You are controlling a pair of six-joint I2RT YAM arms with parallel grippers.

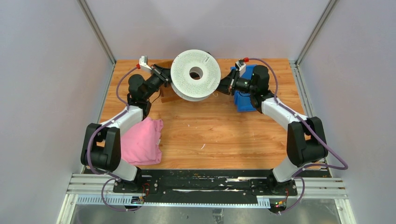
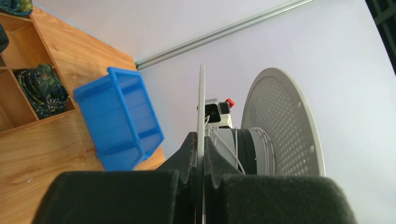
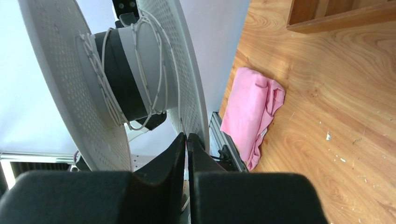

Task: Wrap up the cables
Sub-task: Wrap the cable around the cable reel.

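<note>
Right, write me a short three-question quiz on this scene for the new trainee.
1. True or false: the left hand is clamped on a flange of the white spool.
2. Fill in: the pink cloth lies on the table beside the ___ arm.
3. Where is the cable? A) wound round the spool's hub B) draped over the pink cloth C) hanging from the left hand

Key: 1 true; 2 left; 3 A
</note>
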